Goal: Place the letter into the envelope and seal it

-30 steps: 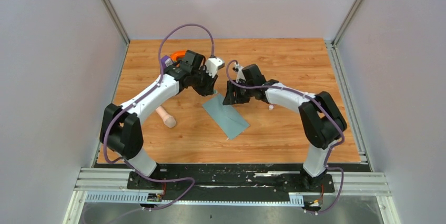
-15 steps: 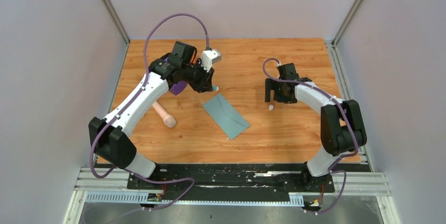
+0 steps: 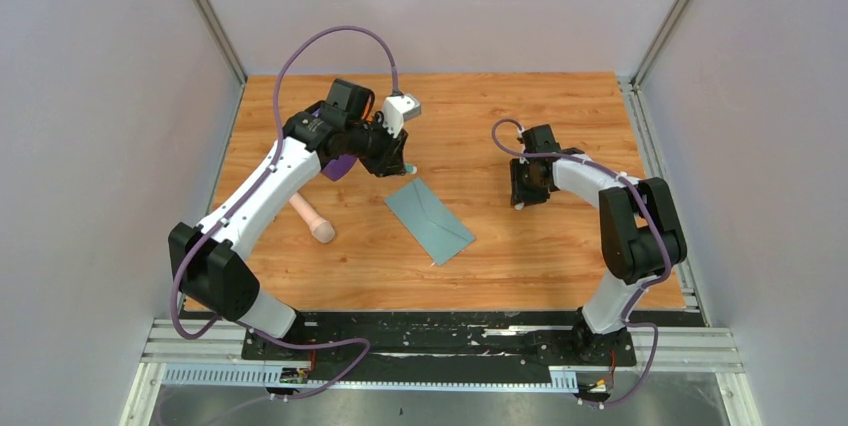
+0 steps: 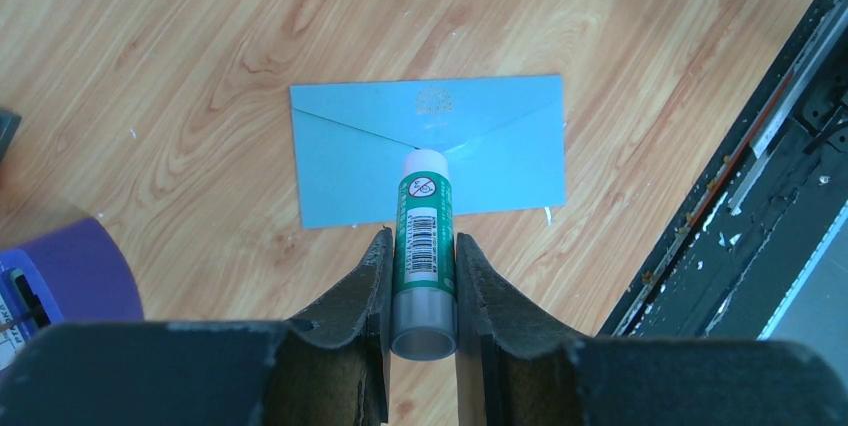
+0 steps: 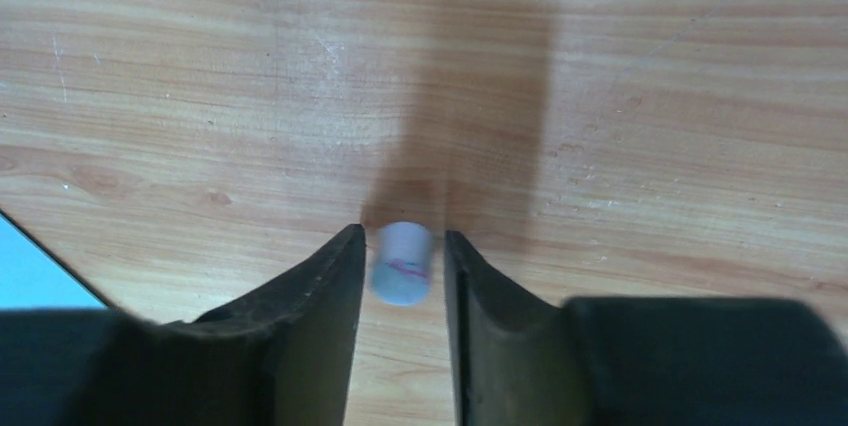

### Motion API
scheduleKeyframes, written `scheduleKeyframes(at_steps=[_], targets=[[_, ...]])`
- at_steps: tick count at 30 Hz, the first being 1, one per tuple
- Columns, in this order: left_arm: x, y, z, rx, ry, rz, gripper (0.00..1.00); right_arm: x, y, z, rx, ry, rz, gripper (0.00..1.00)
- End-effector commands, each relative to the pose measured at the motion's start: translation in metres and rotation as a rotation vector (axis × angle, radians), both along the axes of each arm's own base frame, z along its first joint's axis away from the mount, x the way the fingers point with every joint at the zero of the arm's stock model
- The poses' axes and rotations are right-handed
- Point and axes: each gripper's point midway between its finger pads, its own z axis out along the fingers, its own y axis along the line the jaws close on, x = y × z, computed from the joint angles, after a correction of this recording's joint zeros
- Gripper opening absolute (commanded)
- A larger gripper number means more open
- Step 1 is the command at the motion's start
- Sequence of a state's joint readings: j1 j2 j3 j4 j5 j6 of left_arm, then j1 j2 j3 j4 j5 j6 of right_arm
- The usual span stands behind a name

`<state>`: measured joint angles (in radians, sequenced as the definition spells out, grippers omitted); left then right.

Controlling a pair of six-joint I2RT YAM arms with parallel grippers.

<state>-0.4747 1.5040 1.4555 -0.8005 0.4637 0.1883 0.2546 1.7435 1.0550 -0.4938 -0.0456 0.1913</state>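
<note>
The grey-teal envelope (image 3: 430,219) lies flat mid-table with its pointed flap folded down; it also shows in the left wrist view (image 4: 330,166). The letter is not in view. My left gripper (image 3: 404,160) hovers just behind the envelope's far corner, shut on a green glue stick (image 4: 424,231) whose white tip points at the flap's point. My right gripper (image 3: 518,200) is low over the table, right of the envelope. Its jaws stand open on either side of a small white cap (image 5: 402,264), with a narrow gap on each side.
A pinkish cylinder (image 3: 313,220) lies on the table left of the envelope. A purple object (image 3: 338,166) sits under the left arm and shows in the left wrist view (image 4: 70,271). The black rail (image 4: 760,146) runs along the near edge. Walls close three sides.
Only the right gripper left the envelope's far corner. The left one rose with the glue stick, then held still. The right one swung right and came down over the white cap.
</note>
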Motion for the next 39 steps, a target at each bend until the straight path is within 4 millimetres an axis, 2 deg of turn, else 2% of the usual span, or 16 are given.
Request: scheduleKeyframes(at_steps=[1,5,8,10,14,18,23,24,25,26,27,28,29,30,34,39], targets=[[-0.004,0.000,0.011,-0.030,-0.020,-0.014,0.00,0.001,0.001,0.006,-0.004,-0.008,0.003,0.27],[-0.004,-0.001,0.010,-0.033,-0.018,-0.015,0.00,0.002,0.005,0.014,0.020,-0.020,0.012,0.01],[-0.005,-0.002,0.014,-0.042,-0.016,-0.018,0.00,0.005,0.011,0.033,0.059,-0.059,0.022,0.00],[-0.007,-0.004,0.023,-0.056,-0.019,-0.029,0.00,0.008,0.023,0.061,0.139,-0.116,0.044,0.00],[-0.018,-0.004,0.071,-0.112,-0.103,-0.097,0.00,0.008,0.072,0.168,0.449,-0.350,0.185,0.00],[-0.057,-0.005,0.140,-0.212,-0.231,-0.269,0.00,-0.024,0.105,0.291,0.755,-0.620,0.367,0.00],[-0.113,0.009,0.186,-0.273,-0.386,-0.422,0.00,-0.077,0.134,0.383,1.006,-0.873,0.585,0.00],[-0.124,0.014,0.212,-0.306,-0.535,-0.442,0.00,-0.087,0.140,0.393,1.040,-0.904,0.625,0.00],[-0.126,0.015,0.209,-0.314,-0.561,-0.444,0.00,-0.097,0.146,0.402,1.070,-0.930,0.660,0.00],[-0.137,0.019,0.238,-0.362,-0.707,-0.447,0.00,-0.107,0.152,0.410,1.095,-0.952,0.698,0.00],[-0.138,0.018,0.235,-0.377,-0.722,-0.449,0.00,-0.119,0.158,0.417,1.123,-0.971,0.745,0.00],[-0.150,0.021,0.258,-0.430,-0.825,-0.455,0.00,-0.130,0.163,0.424,1.147,-0.979,0.787,0.00],[-0.154,0.019,0.257,-0.451,-0.834,-0.466,0.00,-0.138,0.168,0.429,1.167,-0.984,0.825,0.00],[-0.163,0.022,0.272,-0.488,-0.892,-0.468,0.00,-0.149,0.172,0.435,1.187,-0.981,0.866,0.00],[-0.179,0.024,0.274,-0.535,-0.914,-0.487,0.00,-0.180,0.192,0.447,1.254,-0.961,0.994,0.00],[-0.184,0.024,0.260,-0.537,-0.880,-0.498,0.00,-0.204,0.208,0.464,1.336,-0.997,1.055,0.00]])
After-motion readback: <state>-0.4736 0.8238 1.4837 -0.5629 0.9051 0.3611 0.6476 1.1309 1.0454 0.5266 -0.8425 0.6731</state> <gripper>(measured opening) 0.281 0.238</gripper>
